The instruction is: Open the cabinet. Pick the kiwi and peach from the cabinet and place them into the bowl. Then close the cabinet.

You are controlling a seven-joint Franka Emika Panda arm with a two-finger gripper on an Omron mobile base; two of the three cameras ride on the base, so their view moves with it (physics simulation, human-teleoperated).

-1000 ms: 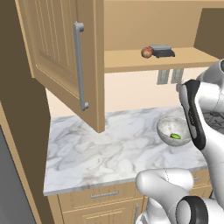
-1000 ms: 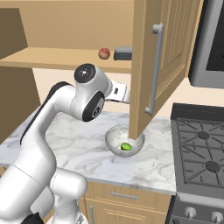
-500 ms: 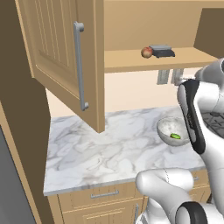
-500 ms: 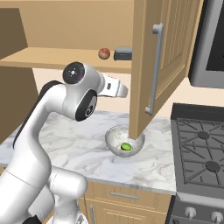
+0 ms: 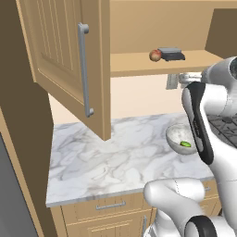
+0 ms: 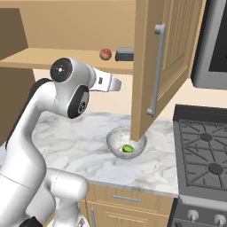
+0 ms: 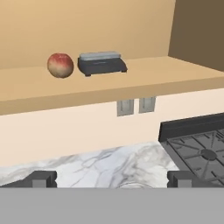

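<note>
We start with the cabinet (image 5: pixel 69 69), whose two doors stand swung wide, leaving its shelf (image 7: pixel 109 83) bare to us. Below it runs the marble worktop (image 5: pixel 106 157), with a dark stove (image 6: pixel 204 155) at its right end. Our arm rises over the worktop, its hand level with the underside of the shelf.

On the worktop sits the bowl (image 6: pixel 119 141), partly hidden in the right base view by the lower corner of the right door. A small green fruit, which we take for the kiwi (image 6: pixel 127 148), lies inside it, so we judge that half of the picking is done.

On the shelf a flat dark block (image 7: pixel 103 64) lies just beside the peach (image 7: pixel 60 65); whether the two touch we cannot tell.

Our gripper (image 7: pixel 111 178) is released, its tips spread wide and holding nothing. The relation that matters: in the hand view the peach lies up and to the left of the gripper's line, well ahead on the shelf. Being round, it offers no long axis to align with. We judge the next move calls for rising and shifting toward it, keeping off the block.
</note>
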